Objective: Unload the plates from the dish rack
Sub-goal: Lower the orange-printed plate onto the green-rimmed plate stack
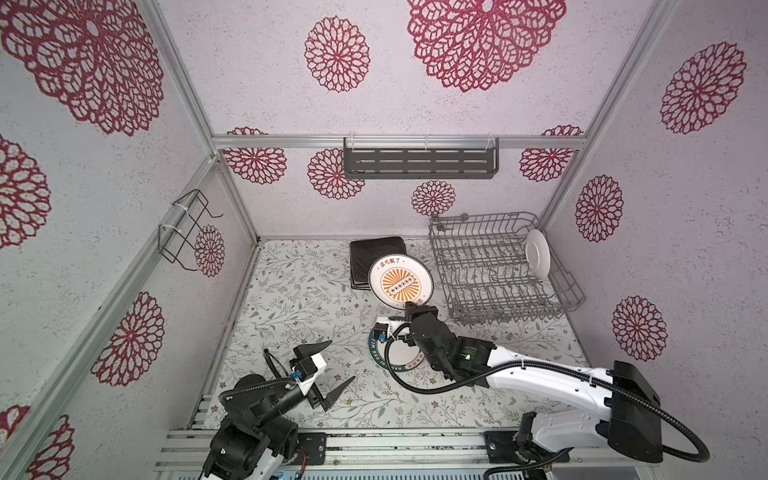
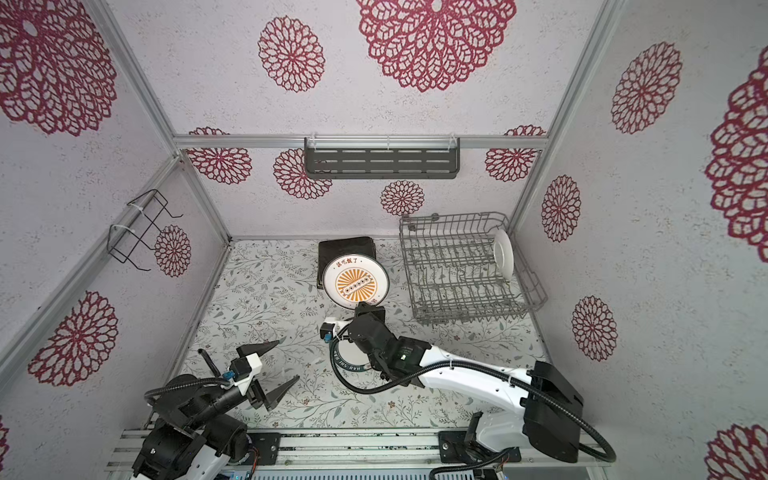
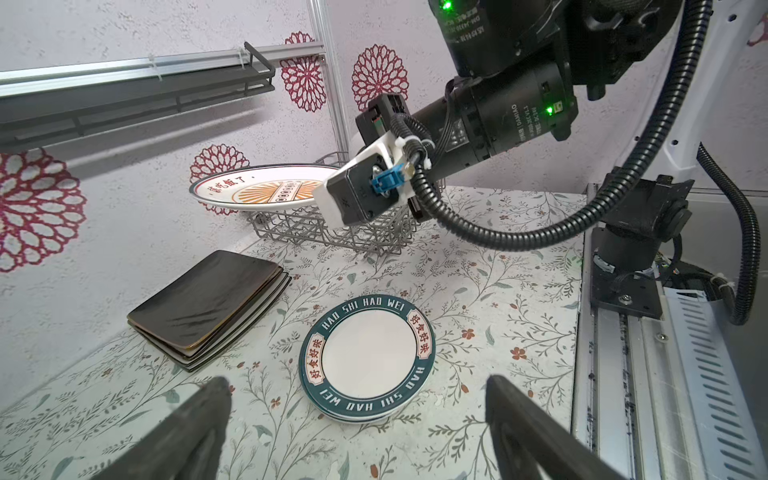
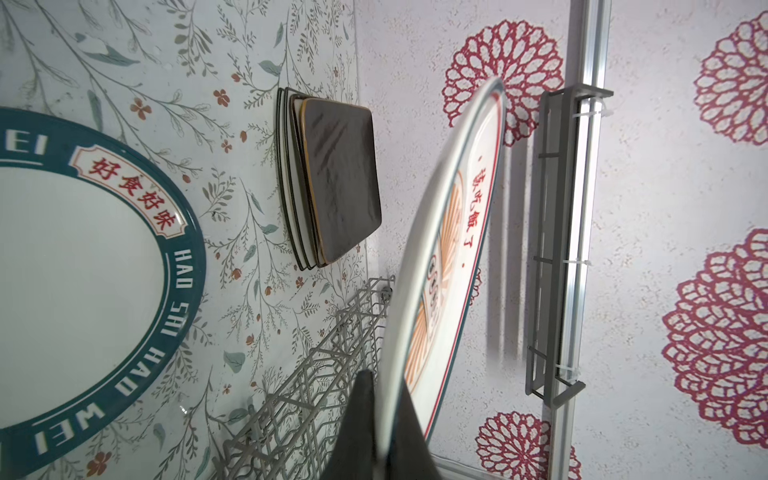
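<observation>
**Top views.** Shows the right gripper (image 1: 409, 308) pinched shut on the near rim of a round sunburst plate (image 1: 400, 282), held face up and reaching away beyond the fingertips. Places the dish rack (image 1: 498, 309) to the right of those fingers, near but apart, with one white plate (image 1: 537, 253) standing on edge at its far right side. Sets a stack of square plates (image 1: 376, 253), black on top, beyond the fingertips and partly covered by the held plate. Puts a stack of green-rimmed plates (image 1: 375, 353) on the table (image 1: 291, 299) behind the fingers, under the right wrist. Shows the left gripper (image 2: 288, 360) spread wide and empty, well apart from every plate.

**Left wrist view.** Shows the left fingers (image 3: 199, 424) set wide with nothing gripped. Frames the green-rimmed plates (image 3: 368, 357) flat on the table just beyond the fingertips and the square plates (image 3: 208, 303) farther off to one side. Beyond these, shows the sunburst plate (image 3: 257, 191) held clear of the table in front of the dish rack (image 3: 332, 232).

**Right wrist view.** Shows the right fingers (image 4: 361, 428) closed on either face of the sunburst plate (image 4: 453, 232), seen nearly edge-on and running straight out from the fingertips. Places the dish rack (image 4: 299, 399) close beside the fingers, the square plates (image 4: 340, 178) farther out, and the green-rimmed plates (image 4: 83, 291) well off on the same side.
</observation>
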Controlling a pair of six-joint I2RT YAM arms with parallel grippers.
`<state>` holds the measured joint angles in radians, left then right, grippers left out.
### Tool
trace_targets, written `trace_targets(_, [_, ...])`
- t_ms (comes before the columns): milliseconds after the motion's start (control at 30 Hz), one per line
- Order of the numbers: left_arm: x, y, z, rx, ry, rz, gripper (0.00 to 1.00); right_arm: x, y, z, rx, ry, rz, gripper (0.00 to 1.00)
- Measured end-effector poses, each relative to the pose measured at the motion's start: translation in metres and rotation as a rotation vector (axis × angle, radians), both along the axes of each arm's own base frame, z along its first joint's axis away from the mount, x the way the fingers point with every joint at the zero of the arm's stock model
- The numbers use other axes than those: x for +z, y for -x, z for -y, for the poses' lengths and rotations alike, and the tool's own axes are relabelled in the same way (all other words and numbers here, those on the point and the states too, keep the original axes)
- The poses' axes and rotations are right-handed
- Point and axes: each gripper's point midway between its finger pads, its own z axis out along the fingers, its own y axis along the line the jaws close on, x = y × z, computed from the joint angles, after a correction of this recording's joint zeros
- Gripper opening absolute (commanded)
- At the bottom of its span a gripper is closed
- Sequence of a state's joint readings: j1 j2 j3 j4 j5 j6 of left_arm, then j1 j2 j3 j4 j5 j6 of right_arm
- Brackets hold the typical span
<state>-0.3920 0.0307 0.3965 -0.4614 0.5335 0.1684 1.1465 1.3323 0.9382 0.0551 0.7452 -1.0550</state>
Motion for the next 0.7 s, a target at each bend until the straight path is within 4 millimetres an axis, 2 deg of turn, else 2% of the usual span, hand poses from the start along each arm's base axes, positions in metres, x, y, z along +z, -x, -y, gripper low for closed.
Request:
trace_targets(467, [0.002,0.002,0.000,-0.002,0.005,0.012,0.97,0.003,0.030,-0.017,0.046,0.015,0.029,0.00])
trace_targets(700, [0.002,0.002,0.000,-0.004,0.005,0.012,0.98,-0.014,0.039,-0.016,0.056,0.061,0.023,0.00])
